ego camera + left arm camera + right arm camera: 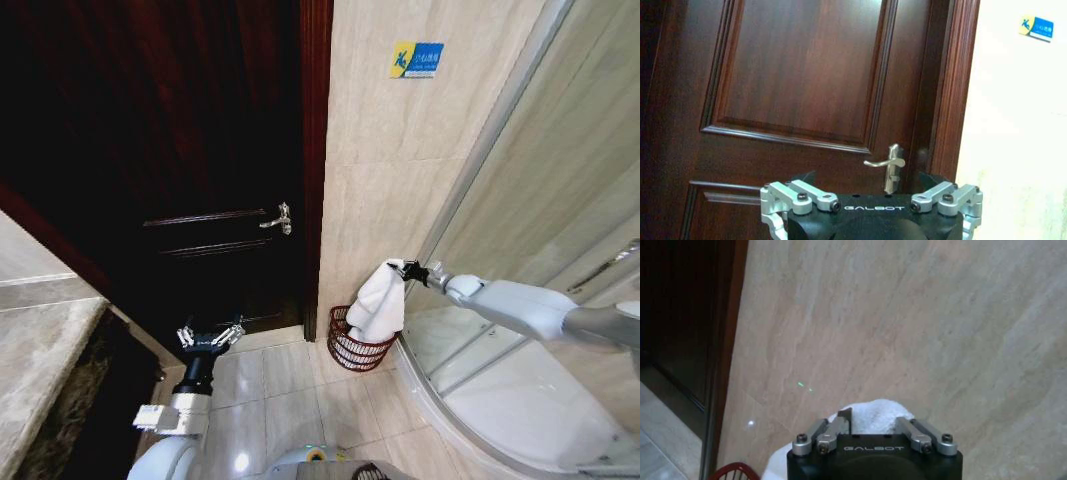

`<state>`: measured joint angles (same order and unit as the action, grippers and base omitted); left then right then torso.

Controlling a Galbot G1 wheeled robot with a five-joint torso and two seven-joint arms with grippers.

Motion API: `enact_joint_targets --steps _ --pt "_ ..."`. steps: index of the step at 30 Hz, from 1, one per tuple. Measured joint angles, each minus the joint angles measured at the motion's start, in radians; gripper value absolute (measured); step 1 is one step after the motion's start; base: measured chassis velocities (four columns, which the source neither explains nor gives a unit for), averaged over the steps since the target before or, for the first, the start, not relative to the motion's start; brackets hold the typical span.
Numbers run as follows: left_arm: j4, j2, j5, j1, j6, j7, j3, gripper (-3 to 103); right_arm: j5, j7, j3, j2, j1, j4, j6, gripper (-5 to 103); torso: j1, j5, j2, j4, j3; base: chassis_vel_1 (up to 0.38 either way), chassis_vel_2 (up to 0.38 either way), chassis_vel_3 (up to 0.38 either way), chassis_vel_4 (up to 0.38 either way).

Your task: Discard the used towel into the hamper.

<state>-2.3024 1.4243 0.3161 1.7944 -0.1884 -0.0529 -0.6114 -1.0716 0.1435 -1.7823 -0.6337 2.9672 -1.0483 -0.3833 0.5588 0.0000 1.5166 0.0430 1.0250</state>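
Note:
The used towel (378, 302), white and bunched, hangs from my right gripper (410, 272), which is opening at its top edge. Its lower end hangs inside the hamper (356, 352), a small round reddish-brown wire basket on the floor against the tiled wall. In the right wrist view the towel (870, 409) bulges between the fingers of the gripper (872, 421), and a bit of the hamper rim (735, 471) shows below. My left gripper (210, 337) is held low in front of the door, open and holding nothing; it also shows in the left wrist view (870, 197).
A dark wooden door (200, 150) with a metal lever handle (280, 218) stands left of the hamper. The curved glass shower enclosure (520, 200) is on the right, and a stone countertop (40, 360) on the left. The tiled floor lies between them.

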Motion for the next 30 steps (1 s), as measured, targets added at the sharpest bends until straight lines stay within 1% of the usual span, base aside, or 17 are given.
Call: enact_joint_targets --steps 2,3,7,9,12,13,14,15,16,17,20,21,23,25,26,28,30 --pt "0.0 0.0 0.0 0.0 0.0 0.0 0.0 100 0.001 0.0 -0.001 0.003 0.0 0.0 0.0 36 0.0 0.0 0.0 0.0 0.0 0.0 0.0 0.0 0.0" --pt "0.0 0.0 0.0 0.0 0.0 0.0 0.0 100 0.001 0.0 -0.001 0.003 0.0 0.0 0.0 36 0.0 0.0 0.0 0.0 0.0 0.0 0.0 0.0 0.0" --pt "0.0 0.0 0.0 0.0 0.0 0.0 0.0 100 0.018 0.0 -0.002 0.012 -0.001 -0.011 0.008 58 0.0 0.0 0.0 0.0 0.0 0.0 0.0 0.0 0.0" --pt "0.0 0.0 0.0 0.0 0.0 0.0 0.0 100 0.022 0.0 -0.001 0.014 -0.001 -0.016 0.009 58 0.0 0.0 0.0 0.0 0.0 0.0 0.0 0.0 0.0" --pt "0.0 0.0 0.0 0.0 0.0 0.0 0.0 100 0.033 0.009 0.0 0.019 -0.001 -0.023 0.013 75 0.0 0.0 0.0 0.0001 0.0 0.0 0.0 0.0 0.0" --pt "0.0 0.0 0.0 0.0 0.0 0.0 0.0 100 0.033 0.009 0.0 0.019 -0.001 -0.023 0.013 75 0.0 0.0 0.0 0.0001 0.0 0.0 0.0 0.0 0.0" --pt "0.0 0.0 0.0 0.0 0.0 0.0 0.0 100 0.04 0.018 0.0 0.022 -0.001 -0.023 0.016 80 0.0 0.0 0.0 0.0001 0.0 0.0 0.0 0.0 0.0" --pt "0.0 0.0 0.0 0.0 0.0 0.0 0.0 100 0.043 0.025 0.001 0.025 -0.001 -0.024 0.019 80 0.0 0.0 0.0 0.0001 0.0 0.0 0.0 0.0 0.0" --pt "0.0 0.0 0.0 0.0 0.0 0.0 0.0 100 0.047 0.037 0.0 0.03 -0.002 -0.028 0.026 86 0.0 0.0 0.0 0.0001 0.0 0.0 0.0 0.0 0.0" --pt "0.0 0.0 0.0 0.0 0.0 0.0 0.0 100 0.047 0.037 0.0 0.03 -0.002 -0.028 0.026 86 0.0 0.0 0.0 0.0001 0.0 0.0 0.0 0.0 0.0" --pt "0.0 0.0 0.0 0.0 0.0 0.0 0.0 100 0.079 0.127 -0.003 0.065 -0.004 -0.056 0.098 100 0.0 0.0 0.0 0.0001 0.0 0.0 0.0 0.0 0.0" --pt "0.0 0.0 0.0 0.0 0.0 0.0 0.0 100 0.079 0.127 -0.003 0.065 -0.004 -0.056 0.098 100 0.0 0.0 0.0 0.0001 0.0 0.0 0.0 0.0 0.0" --pt "0.0 0.0 0.0 0.0 0.0 0.0 0.0 100 0.142 0.195 -0.018 0.088 -0.005 -0.068 0.155 100 0.0 -0.0001 0.0 -0.0003 0.0 0.0 0.0 0.0 0.0" --pt "0.0 0.0 0.0 0.0 0.0 0.0 0.0 100 0.157 0.203 -0.022 0.09 -0.005 -0.066 0.162 100 0.0 -0.0002 0.0 -0.0004 0.0 0.0 0.0 0.0 0.0" --pt "0.0 0.0 0.0 0.0 0.0 0.0 0.0 100 0.193 0.212 -0.027 0.088 -0.005 -0.056 0.169 100 0.0 -0.0003 0.0 -0.0002 0.0 0.0 0.0 0.0 0.0" --pt "0.0 0.0 0.0 0.0 0.0 0.0 0.0 100 0.22 0.191 -0.029 0.075 -0.005 -0.045 0.169 100 0.0 0.0002 0.0 0.0 0.0 0.0 0.0 0.0 0.0" --pt "0.0 0.0 0.0 0.0 0.0 0.0 0.0 100 0.223 0.182 -0.03 0.07 -0.005 -0.043 0.17 100 0.0 0.0001 0.0 0.0001 0.0 0.0 0.0 0.0 0.0"
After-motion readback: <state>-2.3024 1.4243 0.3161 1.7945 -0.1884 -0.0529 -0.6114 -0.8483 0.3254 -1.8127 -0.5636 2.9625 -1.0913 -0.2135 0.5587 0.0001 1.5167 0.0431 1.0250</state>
